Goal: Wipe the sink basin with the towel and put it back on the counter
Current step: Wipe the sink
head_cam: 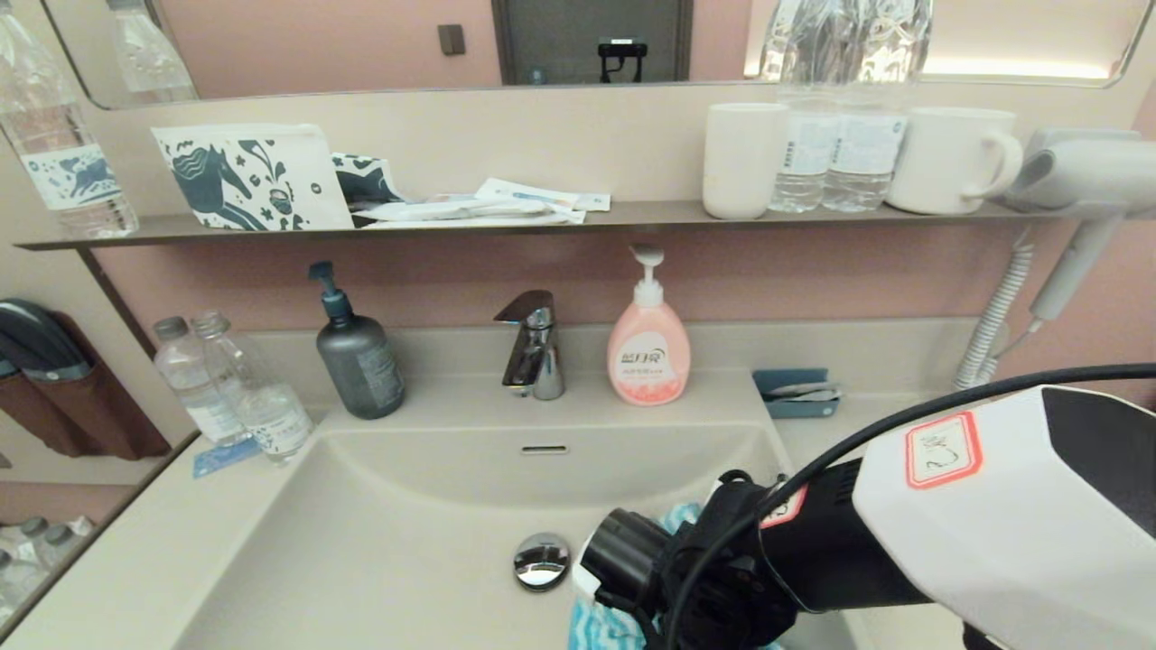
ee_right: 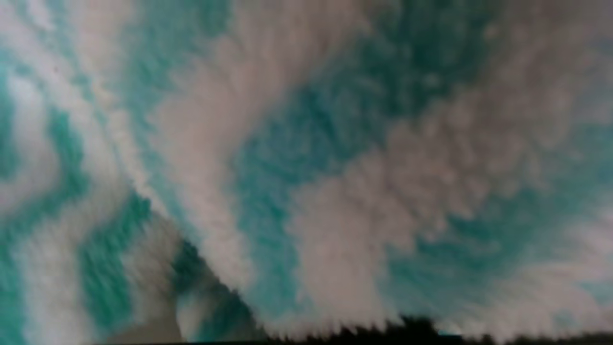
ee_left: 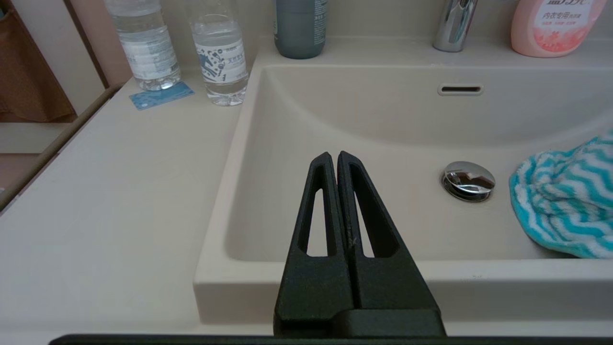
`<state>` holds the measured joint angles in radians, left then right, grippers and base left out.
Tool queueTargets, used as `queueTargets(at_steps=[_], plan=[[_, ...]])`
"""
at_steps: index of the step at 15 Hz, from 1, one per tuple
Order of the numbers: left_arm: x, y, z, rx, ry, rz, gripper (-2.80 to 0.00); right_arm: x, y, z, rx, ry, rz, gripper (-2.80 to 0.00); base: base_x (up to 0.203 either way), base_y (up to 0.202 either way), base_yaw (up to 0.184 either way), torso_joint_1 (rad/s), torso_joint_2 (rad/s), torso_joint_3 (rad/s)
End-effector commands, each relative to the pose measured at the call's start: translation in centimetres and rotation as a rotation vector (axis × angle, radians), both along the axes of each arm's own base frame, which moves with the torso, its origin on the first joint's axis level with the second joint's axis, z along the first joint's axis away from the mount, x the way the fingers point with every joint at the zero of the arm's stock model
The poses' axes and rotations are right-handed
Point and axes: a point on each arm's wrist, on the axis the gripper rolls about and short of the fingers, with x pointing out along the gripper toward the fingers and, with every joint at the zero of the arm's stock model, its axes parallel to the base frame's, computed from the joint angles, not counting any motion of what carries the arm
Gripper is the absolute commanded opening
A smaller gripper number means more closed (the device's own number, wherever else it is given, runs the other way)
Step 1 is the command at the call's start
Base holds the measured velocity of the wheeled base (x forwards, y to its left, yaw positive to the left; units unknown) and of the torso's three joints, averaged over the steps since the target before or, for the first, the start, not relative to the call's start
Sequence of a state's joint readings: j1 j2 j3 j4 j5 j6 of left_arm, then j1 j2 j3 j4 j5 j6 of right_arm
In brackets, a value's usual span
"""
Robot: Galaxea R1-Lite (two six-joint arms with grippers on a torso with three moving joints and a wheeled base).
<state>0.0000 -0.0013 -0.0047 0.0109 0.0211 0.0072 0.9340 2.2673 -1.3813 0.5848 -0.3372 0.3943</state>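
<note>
The turquoise and white zigzag towel lies bunched on the floor of the beige sink basin, just right of the chrome drain plug. My right arm's black wrist reaches down onto the towel from the right and hides the gripper. Towel pile fills the right wrist view. My left gripper is shut and empty, above the basin's front left rim; it is out of the head view. The beige counter runs along the basin's left side.
Behind the basin stand a chrome faucet, a grey pump bottle and a pink soap bottle. Two water bottles sit at the counter's back left, a blue tray at the back right. A hair dryer hangs at the right.
</note>
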Motion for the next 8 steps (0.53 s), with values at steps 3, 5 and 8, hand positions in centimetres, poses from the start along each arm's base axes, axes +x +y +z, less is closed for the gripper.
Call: queueTargets(at_steps=[3, 5, 8], plan=[[0.0, 0.0, 0.0, 0.0, 0.001, 0.0, -2.8, -0.3, 3.3, -4.2, 0.001, 0.009, -0.075, -2.8, 0.0, 0.0, 0.0, 0.0, 0.0, 0.0], [0.0, 0.0, 0.0, 0.0, 0.001, 0.0, -2.8, -1.0, 4.7, -5.2, 0.02, 0.0, -0.103, -2.8, 0.0, 0.0, 0.0, 0.0, 0.0, 0.0], [0.0, 0.0, 0.0, 0.0, 0.001, 0.0, -2.8, -1.3, 6.6, -5.5, 0.073, -0.017, -0.128, -2.8, 0.0, 0.0, 0.0, 0.0, 0.0, 0.0]])
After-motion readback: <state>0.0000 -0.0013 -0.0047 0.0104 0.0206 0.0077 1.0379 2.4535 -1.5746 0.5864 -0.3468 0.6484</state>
